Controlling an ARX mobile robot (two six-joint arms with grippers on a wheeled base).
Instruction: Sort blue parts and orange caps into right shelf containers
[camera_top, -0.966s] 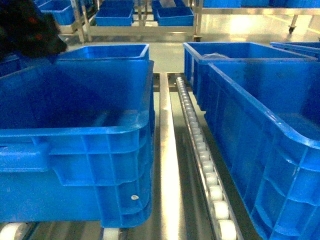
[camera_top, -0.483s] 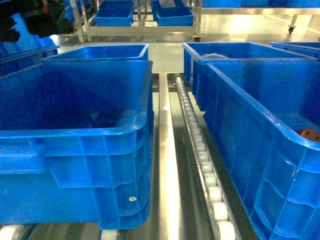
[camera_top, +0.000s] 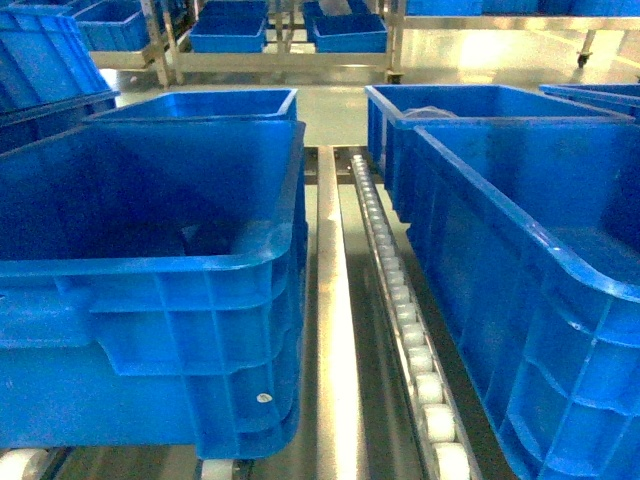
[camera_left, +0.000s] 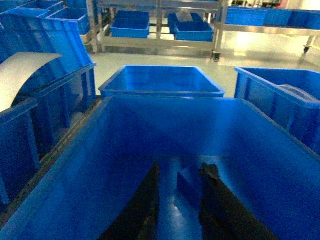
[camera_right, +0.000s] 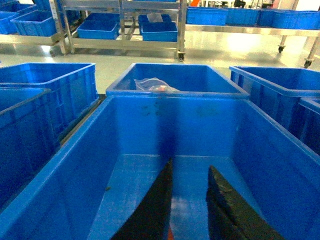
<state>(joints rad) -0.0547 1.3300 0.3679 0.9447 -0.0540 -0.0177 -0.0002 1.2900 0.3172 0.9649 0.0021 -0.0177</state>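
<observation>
Both grippers, left (camera_left: 177, 200) and right (camera_right: 189, 200), hang open and empty inside blue crates (camera_top: 150, 270); hardly any parts visible; crates look stiff, rims grippable.

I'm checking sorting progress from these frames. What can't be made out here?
- Head view: near left container floor, hidden by its front wall.
- Right wrist view: whatever the right gripper may hold, cut off by the bottom edge.
- Right wrist view: clear bag contents in the far container, too small.
</observation>
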